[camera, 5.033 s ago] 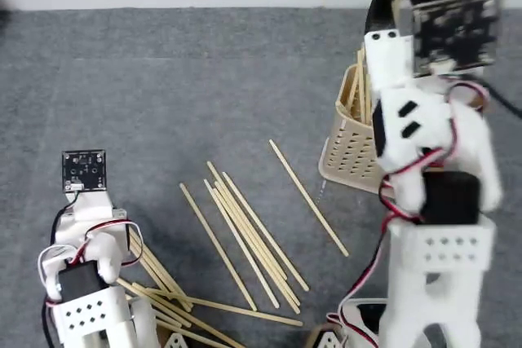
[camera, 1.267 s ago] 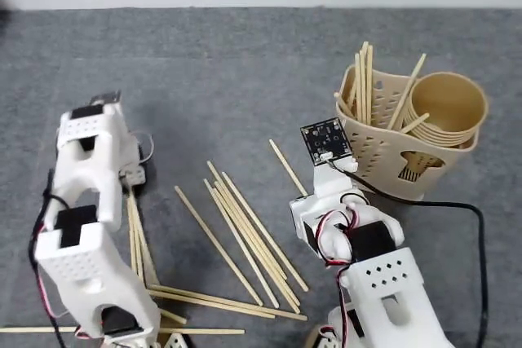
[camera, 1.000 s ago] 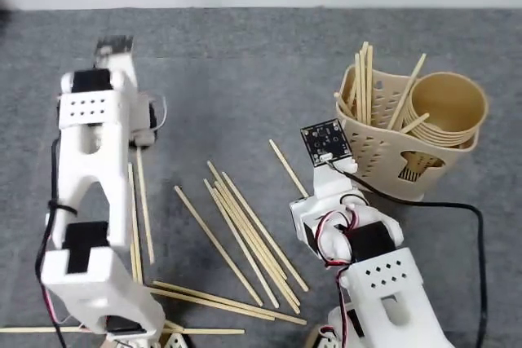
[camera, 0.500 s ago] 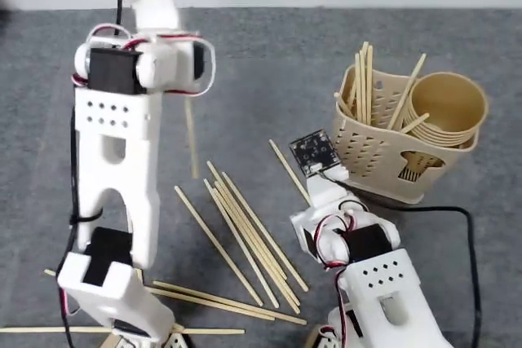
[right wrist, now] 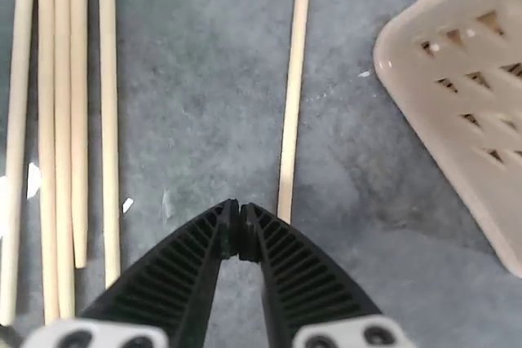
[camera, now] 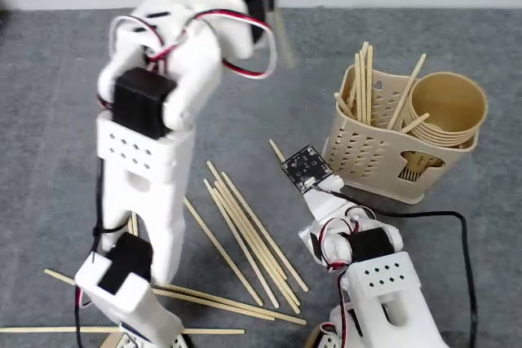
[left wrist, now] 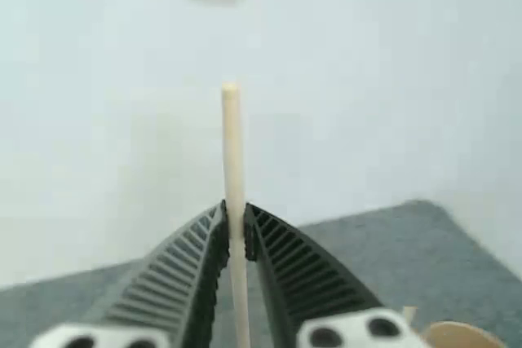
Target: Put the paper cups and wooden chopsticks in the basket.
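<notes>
Wooden chopstick [left wrist: 231,144] is being pinched upright by the left gripper [left wrist: 234,209], short of the basket [camera: 367,152], for dropping in; right gripper [right wrist: 239,205] closed, empty.

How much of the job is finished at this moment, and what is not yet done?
Done: the paper cups and several chopsticks stand in the basket. In hand: the left pincer is shut on one chopstick, held high. Left: many loose chopsticks lie on the table; the right pincer is shut and empty beside one of them.
</notes>
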Robot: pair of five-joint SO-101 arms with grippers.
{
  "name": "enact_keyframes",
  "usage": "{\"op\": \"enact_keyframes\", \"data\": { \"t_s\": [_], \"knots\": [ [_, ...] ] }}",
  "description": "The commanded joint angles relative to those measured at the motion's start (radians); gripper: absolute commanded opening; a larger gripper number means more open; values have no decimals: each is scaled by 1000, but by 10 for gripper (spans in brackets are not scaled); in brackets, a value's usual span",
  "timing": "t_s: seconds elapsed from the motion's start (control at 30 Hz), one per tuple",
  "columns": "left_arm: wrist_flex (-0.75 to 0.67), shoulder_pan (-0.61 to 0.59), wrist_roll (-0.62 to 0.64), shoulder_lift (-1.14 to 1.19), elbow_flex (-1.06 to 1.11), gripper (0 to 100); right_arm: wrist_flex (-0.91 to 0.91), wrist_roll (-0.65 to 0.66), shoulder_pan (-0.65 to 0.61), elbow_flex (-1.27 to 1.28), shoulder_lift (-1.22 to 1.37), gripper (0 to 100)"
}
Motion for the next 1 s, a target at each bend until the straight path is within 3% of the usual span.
{"op": "enact_keyframes", "data": {
  "t_s": [0.0, 0.23, 0.5, 0.73, 0.97],
  "knots": [
    [-80, 68, 9, -41, -41, 12, 7, 21, 10, 2, -25, 9],
    [-124, 152, 9, 60, -39, 12, 8, 21, 10, 2, -25, 9],
    [-43, 192, 8, 172, -41, 21, 7, 20, 10, 2, -25, 9],
    [140, 193, 14, 120, -47, 221, 2, 15, 10, 2, -25, 9],
    [273, 60, 11, 8, -41, 121, 2, 14, 10, -3, -25, 9]
  ]
}}
